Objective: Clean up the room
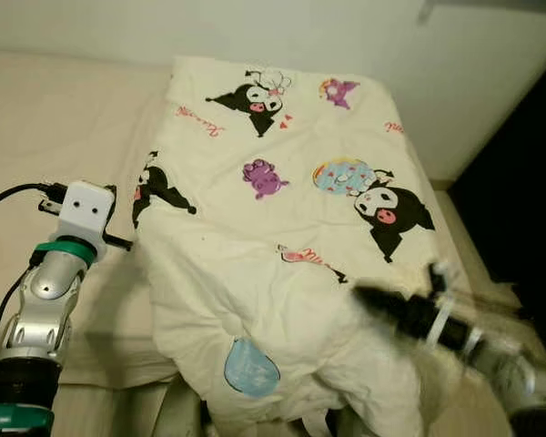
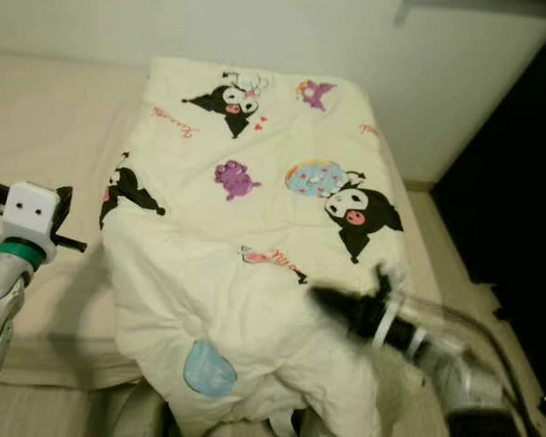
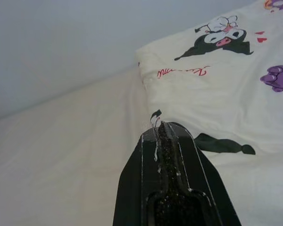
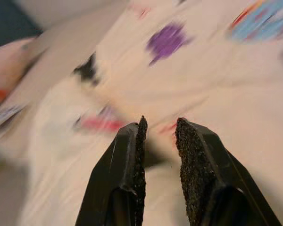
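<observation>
A cream blanket [image 1: 255, 246] printed with black cartoon figures lies spread over a beige bed [image 1: 55, 127], its near end bunched and hanging over the front edge. At the blanket's left edge my left gripper [image 3: 159, 129] is raised, shut, with nothing but a few stray threads at its tip. My right gripper [image 4: 160, 123] hovers over the blanket's near right part, blurred by motion. Its fingers [image 1: 373, 299] stand slightly apart with nothing between them.
A white wall [image 1: 455, 73] runs behind the bed. To the right of the bed lies a narrow strip of pale floor [image 1: 460, 241], then a dark area [image 1: 528, 182]. Bare mattress extends to the left of the blanket.
</observation>
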Robot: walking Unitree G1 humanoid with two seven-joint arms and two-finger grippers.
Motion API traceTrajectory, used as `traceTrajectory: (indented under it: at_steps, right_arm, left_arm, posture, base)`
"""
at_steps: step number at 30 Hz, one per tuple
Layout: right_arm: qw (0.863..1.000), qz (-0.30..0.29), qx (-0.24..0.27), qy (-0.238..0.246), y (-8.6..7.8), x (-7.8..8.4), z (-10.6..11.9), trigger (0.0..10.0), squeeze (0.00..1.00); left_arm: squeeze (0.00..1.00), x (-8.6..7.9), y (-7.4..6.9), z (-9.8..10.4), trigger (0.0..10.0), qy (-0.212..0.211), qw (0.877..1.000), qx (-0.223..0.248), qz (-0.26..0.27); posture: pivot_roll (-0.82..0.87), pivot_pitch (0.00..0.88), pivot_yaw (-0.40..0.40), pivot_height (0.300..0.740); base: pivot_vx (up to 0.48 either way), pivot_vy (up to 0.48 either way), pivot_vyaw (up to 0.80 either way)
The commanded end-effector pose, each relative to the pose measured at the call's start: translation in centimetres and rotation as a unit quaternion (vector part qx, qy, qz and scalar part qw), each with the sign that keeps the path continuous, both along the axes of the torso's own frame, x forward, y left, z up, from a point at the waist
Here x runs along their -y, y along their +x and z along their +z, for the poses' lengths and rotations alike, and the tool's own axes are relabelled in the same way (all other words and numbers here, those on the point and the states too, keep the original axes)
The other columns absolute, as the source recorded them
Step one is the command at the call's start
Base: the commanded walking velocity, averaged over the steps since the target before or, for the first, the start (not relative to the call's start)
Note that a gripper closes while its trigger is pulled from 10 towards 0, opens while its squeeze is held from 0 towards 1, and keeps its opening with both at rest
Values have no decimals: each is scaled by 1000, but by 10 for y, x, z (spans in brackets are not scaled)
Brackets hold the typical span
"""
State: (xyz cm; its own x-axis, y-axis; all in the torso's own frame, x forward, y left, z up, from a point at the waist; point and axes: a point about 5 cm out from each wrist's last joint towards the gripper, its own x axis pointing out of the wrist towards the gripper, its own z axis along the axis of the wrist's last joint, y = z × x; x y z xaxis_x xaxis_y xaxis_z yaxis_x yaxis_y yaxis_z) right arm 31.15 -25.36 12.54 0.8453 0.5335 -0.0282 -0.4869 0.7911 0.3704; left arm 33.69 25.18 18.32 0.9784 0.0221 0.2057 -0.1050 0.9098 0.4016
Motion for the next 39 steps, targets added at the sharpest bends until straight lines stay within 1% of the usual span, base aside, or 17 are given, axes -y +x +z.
traceTrajectory:
  at_steps: [1,7,9,12,15,17,18,20,24,25,26,27,28,30,31,36,39]
  right_arm:
    - [999,-32,-26,-1,-3,1,-16,10000,0]
    - [991,86,-18,-103,-9,-59,-39,10000,0]
    - [960,210,-10,-182,-28,-83,-54,10000,0]
    - [941,265,-4,-210,-37,-89,-61,10000,0]
    - [873,436,-28,-216,-72,-82,-67,10000,0]
    - [873,436,-28,-216,-72,-82,-67,10000,0]
    - [852,483,-47,-198,-84,-75,-62,10000,0]
    - [839,514,-69,-164,-92,-66,-51,10000,0]
    - [860,501,-71,-69,-86,-55,-15,10000,0]
    - [883,466,-45,-33,-74,-52,3,10000,0]
    - [883,466,-45,-33,-74,-52,3,10000,0]
    - [912,410,-8,-28,-57,-50,13,10000,0]
    - [912,410,-8,-28,-57,-50,13,10000,0]
    - [967,208,29,-143,-12,-42,-4,10000,0]
    - [968,148,32,-201,0,-41,-15,10000,0]
    - [958,80,20,-273,9,-43,-33,10000,0]
    - [933,31,12,-359,12,-41,-46,10000,0]
  left_arm:
    - [0,7,2,-6,10000,0,1000,-8,-9]
    - [0,25,3,-14,10000,0,999,-16,-33]
    - [0,27,3,-16,10000,2,999,-18,-38]
    - [0,27,4,-16,10000,2,999,-18,-39]
    - [0,24,4,-15,10000,5,999,-17,-37]
    - [0,24,4,-15,10000,5,999,-17,-37]
    - [0,23,4,-14,10000,5,999,-16,-37]
    - [0,23,4,-14,10000,4,999,-14,-37]
    - [0,25,2,-14,10000,3,999,-12,-40]
    - [0,25,1,-16,10000,2,999,-12,-42]
    - [0,25,1,-16,10000,2,999,-12,-42]
    - [0,27,0,-18,10000,0,999,-13,-44]
    - [0,27,0,-18,10000,0,999,-13,-44]
    - [0,31,1,-21,10000,-2,999,-16,-46]
    - [0,33,1,-22,10000,-3,999,-17,-47]
    - [0,37,2,-23,10000,-6,999,-19,-50]
    - [0,41,1,-25,10000,-6,998,-21,-55]
  posture:
    - [188,61,-32,600]
    - [186,57,-28,600]
    - [186,57,-28,600]
    - [184,54,-30,600]
    - [183,53,-32,600]
    - [183,53,-32,600]
    - [181,52,-33,600]
    - [179,54,-37,600]
    - [174,60,-37,600]
    - [165,62,-36,600]
    - [165,62,-36,600]
    - [161,63,-34,600]
    - [161,63,-34,600]
    - [164,68,-33,600]
    - [164,68,-33,600]
    - [174,70,-31,600]
    - [180,69,-34,600]
  base:
    - [0,0,0]
    - [0,0,0]
    - [0,0,0]
    - [0,0,0]
    - [0,0,0]
    - [0,0,0]
    - [0,0,0]
    - [0,0,0]
    - [0,0,0]
    - [0,0,0]
    - [0,0,0]
    - [0,0,0]
    - [0,0,0]
    - [0,0,0]
    - [0,0,0]
    - [0,0,0]
    - [0,0,0]
